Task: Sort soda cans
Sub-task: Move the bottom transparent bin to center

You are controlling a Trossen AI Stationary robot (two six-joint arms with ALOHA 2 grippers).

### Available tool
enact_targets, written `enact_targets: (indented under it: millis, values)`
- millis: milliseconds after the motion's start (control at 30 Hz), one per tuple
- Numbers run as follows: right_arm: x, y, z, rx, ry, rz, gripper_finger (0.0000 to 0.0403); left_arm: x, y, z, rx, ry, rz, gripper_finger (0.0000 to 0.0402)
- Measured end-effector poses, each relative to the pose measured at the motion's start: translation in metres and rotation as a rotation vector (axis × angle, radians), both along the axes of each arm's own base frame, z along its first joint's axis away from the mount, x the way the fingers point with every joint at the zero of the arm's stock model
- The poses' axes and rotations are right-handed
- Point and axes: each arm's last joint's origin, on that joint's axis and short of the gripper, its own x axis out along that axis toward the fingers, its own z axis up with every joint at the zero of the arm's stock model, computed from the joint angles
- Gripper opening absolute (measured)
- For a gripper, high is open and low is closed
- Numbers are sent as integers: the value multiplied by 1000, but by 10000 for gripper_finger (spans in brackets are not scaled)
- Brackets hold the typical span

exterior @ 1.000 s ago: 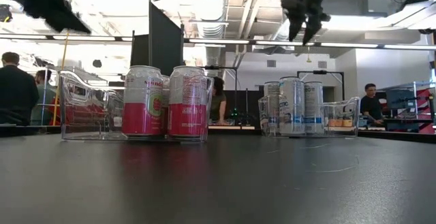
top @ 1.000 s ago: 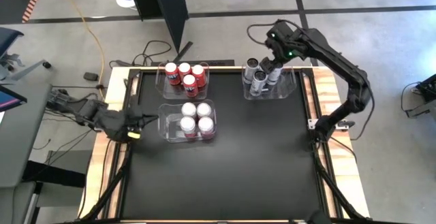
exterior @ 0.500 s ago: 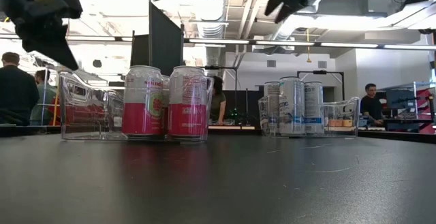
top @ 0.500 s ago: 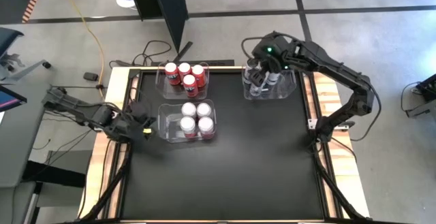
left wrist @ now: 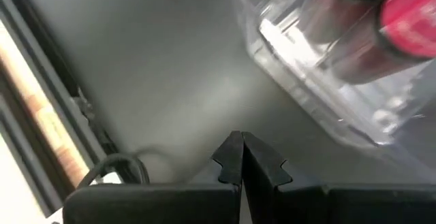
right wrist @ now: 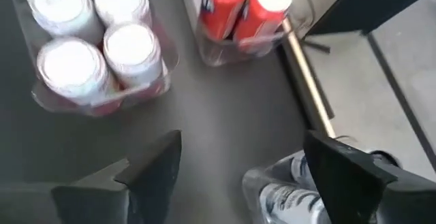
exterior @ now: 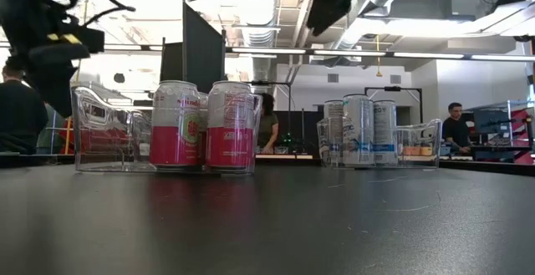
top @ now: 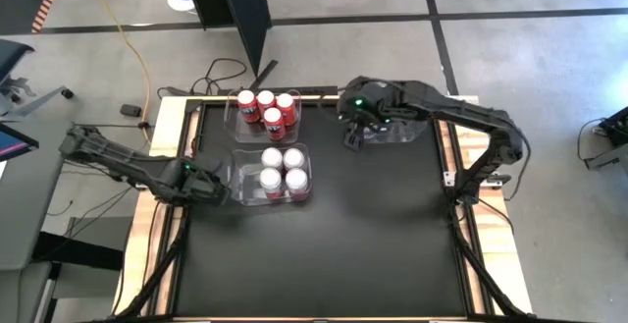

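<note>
Several pink-and-white cans (top: 283, 169) stand in a clear bin (top: 238, 178) mid-table; they also show in the low view (exterior: 201, 124). Several red cans (top: 267, 107) stand in a bin at the far edge. The silver cans (exterior: 359, 141) stand in a bin (top: 412, 132) at the far right, mostly under my right arm in the high view. My left gripper (top: 211, 188) is shut and empty, just left of the pink cans' bin (left wrist: 306, 67). My right gripper (top: 351, 132) is open and empty, high above the table beside the silver cans' bin (right wrist: 272, 183).
The black tabletop has a wooden frame (top: 169, 117) along its left and right edges. The near half of the table (top: 324, 254) holds no objects. A black panel (exterior: 203, 45) and people stand in the room beyond the far edge.
My right gripper has moved from above the silver cans' bin toward the table's left, past that bin's left edge. My left gripper has come down beside the pink cans' bin and shifted slightly away from it. No can has moved.
</note>
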Motion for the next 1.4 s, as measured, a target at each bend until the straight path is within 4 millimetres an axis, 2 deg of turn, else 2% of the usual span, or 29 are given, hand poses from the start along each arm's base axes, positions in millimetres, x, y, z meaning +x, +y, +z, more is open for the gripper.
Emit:
enact_targets:
  millis: [100, 300, 500, 667, 733, 867, 1033, 1133, 1400]
  values:
    - [10, 1, -19, 15, 56, 10, 307, 8, -1, -6, 12, 47, -15, 0]
    - [16, -1, -78, 100, 164, -63, 250, 11, -1, -5, 56, 32, -46, 0]
    - [31, 6, -128, 185, 35, -57, 139, -3, 6, 10, 132, -107, -37, 0]
    - [50, 15, -169, 229, 38, -80, 37, -16, 10, 20, 155, -226, -26, 0]
    - [60, 17, -183, 229, 35, -69, 12, -18, 11, 24, 168, -266, -33, 0]
    - [76, 21, -207, 258, 10, -60, 13, -17, 11, 28, 187, -319, -60, 0]
    - [87, 21, -222, 338, -27, -55, 7, -15, 11, 29, 193, -325, -77, 0]
    - [96, 28, -229, 381, -73, -3, 3, -15, 11, 29, 201, -326, -75, 0]
    - [107, 33, -222, 388, -206, 34, 2, -14, 10, 28, 163, -320, -89, 0]
